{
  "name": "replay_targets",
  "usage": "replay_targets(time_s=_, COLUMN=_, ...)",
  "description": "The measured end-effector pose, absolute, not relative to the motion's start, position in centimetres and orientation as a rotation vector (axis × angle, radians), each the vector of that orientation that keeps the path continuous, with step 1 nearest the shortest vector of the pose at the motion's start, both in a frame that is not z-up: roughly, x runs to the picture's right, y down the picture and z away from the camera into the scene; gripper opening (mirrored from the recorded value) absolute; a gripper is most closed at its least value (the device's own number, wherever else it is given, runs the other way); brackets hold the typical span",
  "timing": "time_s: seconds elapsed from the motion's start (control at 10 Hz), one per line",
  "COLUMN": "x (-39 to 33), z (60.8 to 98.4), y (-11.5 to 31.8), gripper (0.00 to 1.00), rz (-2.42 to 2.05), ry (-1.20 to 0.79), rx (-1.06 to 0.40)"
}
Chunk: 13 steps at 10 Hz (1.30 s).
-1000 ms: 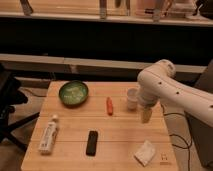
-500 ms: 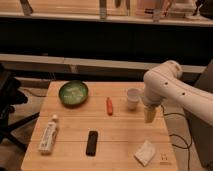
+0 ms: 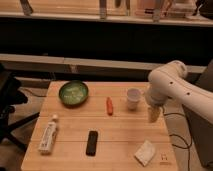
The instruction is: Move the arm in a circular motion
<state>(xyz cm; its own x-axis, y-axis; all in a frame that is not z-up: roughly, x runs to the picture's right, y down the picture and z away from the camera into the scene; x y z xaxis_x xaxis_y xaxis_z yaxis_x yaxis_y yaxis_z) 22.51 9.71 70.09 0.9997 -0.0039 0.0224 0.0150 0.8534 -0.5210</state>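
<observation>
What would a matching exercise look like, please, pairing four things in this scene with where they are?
Things:
1. green bowl
2. black remote
3. white cup
4. gripper

Places:
A. near side of the table, about the middle
B. far side of the table, left in the picture
C. at the tip of the arm, hanging by the table's right edge in the picture
D. far side of the table, just right of the orange item

Pairs: 1-B, 2-A, 3-D, 4-C
</observation>
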Motion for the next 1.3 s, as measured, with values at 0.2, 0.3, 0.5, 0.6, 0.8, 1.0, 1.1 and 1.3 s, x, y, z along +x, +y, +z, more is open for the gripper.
replay_targets(time_s=0.2, x=23.41, z=70.23, y=9.72, gripper=0.80, rz=-0.002, ry=-0.018, rx=-0.547)
replay_targets(time_s=0.3, x=23.15, z=70.31, y=9.78, gripper=0.80, rz=-0.006, ry=-0.019, rx=-0.547)
replay_targets(time_s=0.5, x=22.53, z=70.40, y=9.54, gripper=0.80, rz=-0.010, ry=-0.018, rx=-0.545)
replay_targets(time_s=0.6, x=22.61, z=70.42, y=9.44, gripper=0.80, rz=-0.007, ry=-0.016, rx=-0.547)
replay_targets(time_s=0.8, x=23.03, z=70.33, y=9.55, gripper=0.80, rz=-0.007, ry=-0.015, rx=-0.553)
replay_targets(time_s=1.0, x=22.99, z=70.33, y=9.71, gripper=0.80, rz=-0.010, ry=-0.015, rx=-0.556)
replay_targets(time_s=1.1, x=23.01, z=70.33, y=9.70, gripper=0.80, rz=-0.008, ry=-0.014, rx=-0.555)
replay_targets(time_s=1.3, x=23.00, z=70.35, y=9.60, gripper=0.80, rz=-0.001, ry=-0.013, rx=-0.553)
